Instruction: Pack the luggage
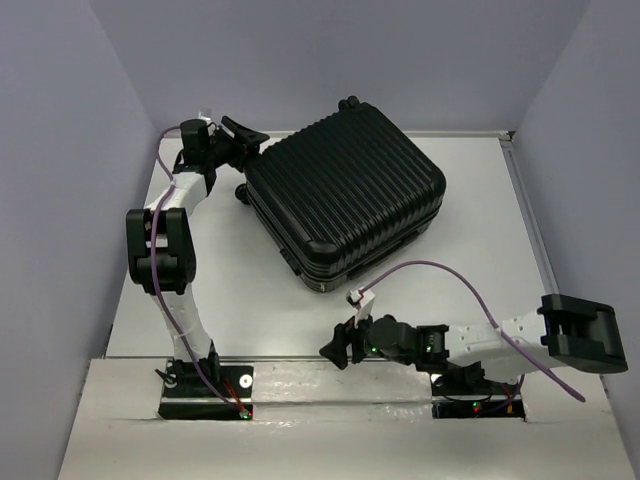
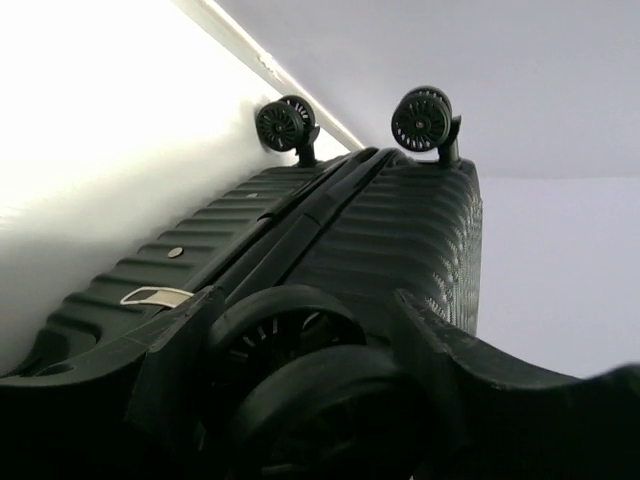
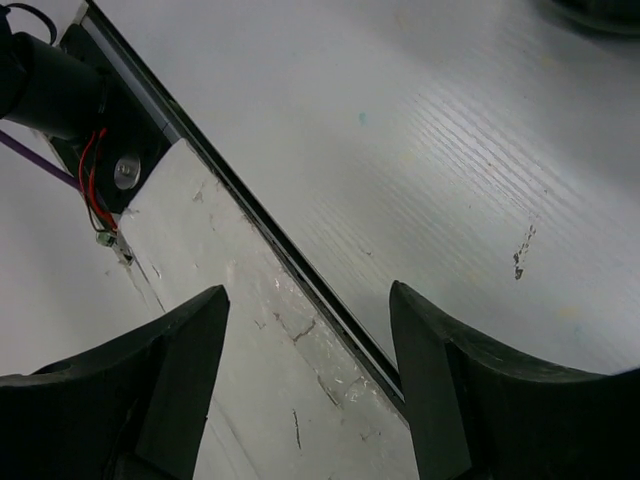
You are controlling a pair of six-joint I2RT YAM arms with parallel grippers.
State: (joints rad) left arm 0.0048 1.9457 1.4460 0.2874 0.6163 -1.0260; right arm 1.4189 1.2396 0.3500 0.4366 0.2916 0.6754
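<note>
The luggage (image 1: 345, 205), a black ribbed hard-shell suitcase, lies shut and flat on the white table (image 1: 200, 270), turned at an angle. My left gripper (image 1: 248, 142) is at its far-left corner. In the left wrist view the left gripper (image 2: 305, 300) has a black caster wheel (image 2: 300, 370) filling the gap between its fingers, and two more wheels (image 2: 425, 118) stick up at the far end. My right gripper (image 1: 335, 350) hovers low over the table's near edge, apart from the luggage. The right gripper (image 3: 308, 295) is open with nothing between its fingers.
A taped strip (image 3: 260, 330) and a dark seam run along the table's near edge under the right gripper. The left arm's base (image 1: 205, 385) and red wires (image 3: 95, 175) sit there. Grey walls (image 1: 60, 200) close in the table on three sides.
</note>
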